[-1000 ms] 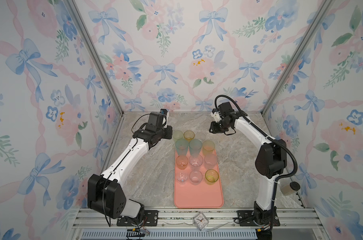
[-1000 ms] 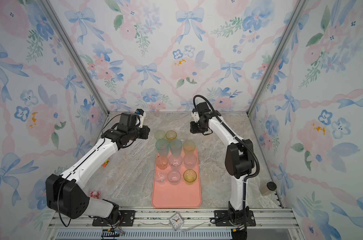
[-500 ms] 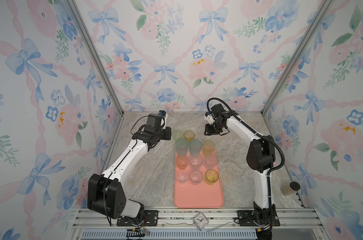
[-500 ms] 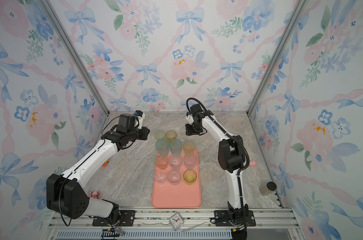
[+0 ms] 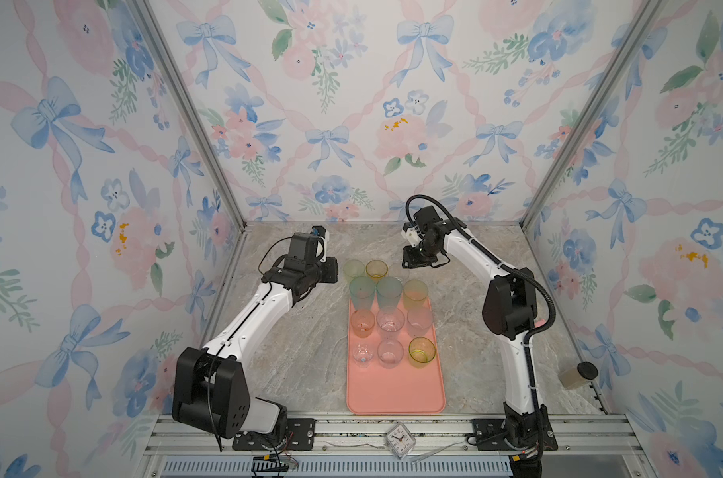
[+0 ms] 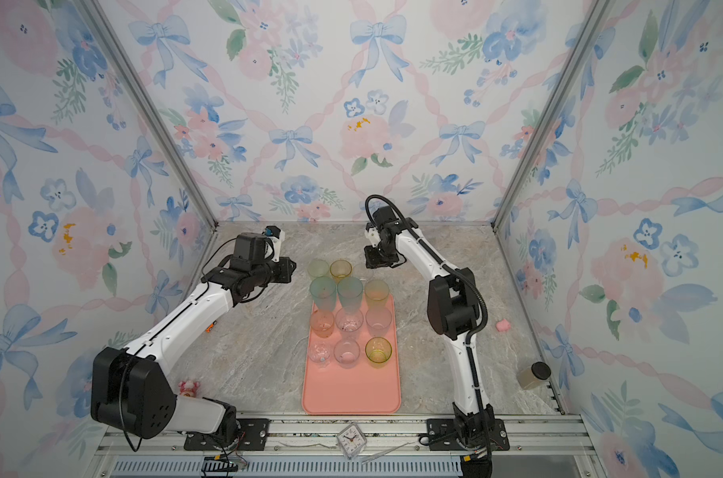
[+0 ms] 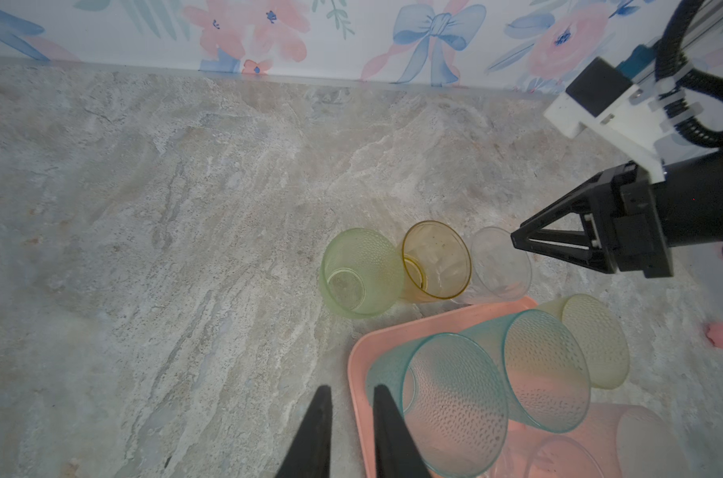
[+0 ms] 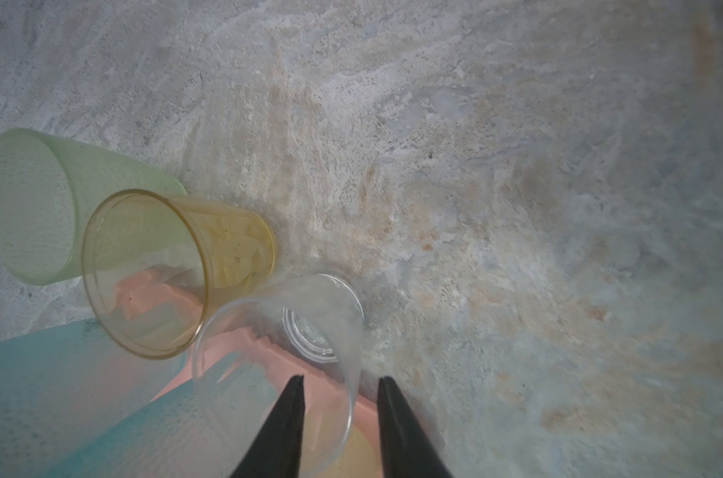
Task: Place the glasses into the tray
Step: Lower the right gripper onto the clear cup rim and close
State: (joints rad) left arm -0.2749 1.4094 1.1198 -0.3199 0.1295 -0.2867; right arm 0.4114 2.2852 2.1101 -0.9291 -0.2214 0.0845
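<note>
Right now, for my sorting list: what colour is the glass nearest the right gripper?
Clear; the glass shows best in the right wrist view.

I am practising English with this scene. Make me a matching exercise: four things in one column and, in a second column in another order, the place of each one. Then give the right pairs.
Things
1. amber glass
2. teal tumblers
3. clock
4. dark-lidded jar

Places
A. on the metal rail in front of the tray
B. on the table, just beyond the tray's far end
C. at the table's near corner, on the right in both top views
D. in the tray, at its far end

Pairs: 1-B, 2-D, 3-A, 4-C
</note>
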